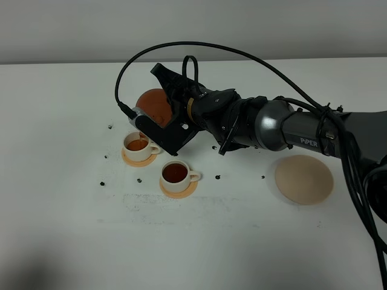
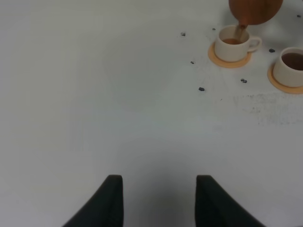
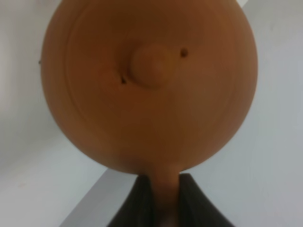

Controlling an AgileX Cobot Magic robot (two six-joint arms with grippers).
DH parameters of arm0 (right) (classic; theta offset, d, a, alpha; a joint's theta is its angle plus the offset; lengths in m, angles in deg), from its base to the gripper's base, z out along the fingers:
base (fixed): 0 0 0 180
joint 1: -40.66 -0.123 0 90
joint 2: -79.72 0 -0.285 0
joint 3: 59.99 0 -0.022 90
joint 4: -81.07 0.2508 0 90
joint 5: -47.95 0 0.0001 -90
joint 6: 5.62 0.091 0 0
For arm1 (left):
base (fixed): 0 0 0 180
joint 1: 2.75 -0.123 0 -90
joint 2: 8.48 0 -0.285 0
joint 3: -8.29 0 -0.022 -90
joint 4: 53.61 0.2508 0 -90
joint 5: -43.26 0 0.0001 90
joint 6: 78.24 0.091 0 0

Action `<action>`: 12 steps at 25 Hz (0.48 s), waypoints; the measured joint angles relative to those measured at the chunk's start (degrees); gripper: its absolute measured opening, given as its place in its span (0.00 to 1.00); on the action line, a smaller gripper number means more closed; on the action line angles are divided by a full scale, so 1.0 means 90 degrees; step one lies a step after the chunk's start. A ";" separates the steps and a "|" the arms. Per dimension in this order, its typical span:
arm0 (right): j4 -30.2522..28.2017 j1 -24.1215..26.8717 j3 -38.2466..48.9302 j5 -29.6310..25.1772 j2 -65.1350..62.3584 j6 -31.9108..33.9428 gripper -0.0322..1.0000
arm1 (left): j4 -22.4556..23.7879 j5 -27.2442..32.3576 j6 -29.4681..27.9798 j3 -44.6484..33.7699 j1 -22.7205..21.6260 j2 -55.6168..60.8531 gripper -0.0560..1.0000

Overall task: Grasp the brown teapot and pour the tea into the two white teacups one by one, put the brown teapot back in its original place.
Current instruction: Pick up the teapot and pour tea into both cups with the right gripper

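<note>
The brown teapot (image 1: 153, 104) is held tilted in the air over the far-left white teacup (image 1: 137, 144), and a thin stream of tea runs from its spout into that cup. My right gripper (image 1: 171, 118) has reached across to the left and is shut on the teapot's handle; the right wrist view is filled by the teapot's lid (image 3: 150, 64), with the fingers (image 3: 142, 201) at the handle. The second teacup (image 1: 175, 173) holds dark tea. The pale beige disc (image 1: 303, 179) lies bare at the right. My left gripper (image 2: 158, 201) is open and empty above the table, with both cups (image 2: 232, 45) (image 2: 291, 66) far from it.
Each cup stands on a small orange coaster (image 1: 130, 161). Small dark specks (image 1: 217, 177) are scattered on the white table (image 1: 72, 229) around the cups. The right arm's black cable (image 1: 181, 45) loops above the teapot.
</note>
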 joint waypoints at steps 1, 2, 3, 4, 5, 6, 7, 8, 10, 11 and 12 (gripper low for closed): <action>0.0000 0.0000 0.0000 0.0000 0.0000 0.0000 0.12 | 0.0000 0.0000 0.0000 0.0000 0.0000 0.0000 0.40; 0.0000 0.0000 0.0000 0.0000 0.0000 -0.0005 0.12 | 0.0000 0.0000 0.0000 0.0000 0.0000 0.0000 0.40; 0.0000 0.0000 0.0000 0.0000 0.0000 -0.0005 0.12 | 0.0000 0.0000 0.0000 0.0000 0.0000 0.0000 0.40; 0.0000 0.0000 0.0000 0.0000 0.0000 -0.0005 0.12 | 0.0000 0.0000 0.0000 0.0000 0.0000 0.0000 0.40; 0.0006 0.0000 0.0000 0.0000 0.0000 -0.0005 0.12 | 0.0000 0.0000 0.0000 0.0000 0.0000 0.0000 0.40; 0.0006 0.0000 0.0000 0.0000 0.0000 -0.0005 0.12 | 0.0000 0.0000 0.0000 0.0000 0.0000 0.0000 0.40; 0.0006 0.0000 0.0000 0.0000 0.0000 -0.0005 0.12 | 0.0000 0.0000 0.0000 0.0000 0.0000 0.0000 0.40; 0.0006 0.0000 0.0000 0.0000 0.0000 -0.0005 0.12 | 0.0000 0.0000 0.0000 0.0000 0.0000 0.0000 0.40; 0.0006 0.0000 -0.0006 0.0000 0.0000 -0.0005 0.12 | 0.0000 0.0000 0.0000 0.0000 0.0000 0.0000 0.40; 0.0000 0.0000 -0.0013 0.0000 0.0000 -0.0005 0.12 | 0.0000 0.0000 0.0000 0.0000 0.0000 0.0000 0.40; 0.0000 0.0000 -0.0026 0.0000 0.0000 -0.0005 0.12 | 0.0000 0.0000 0.0000 0.0000 0.0000 0.0000 0.40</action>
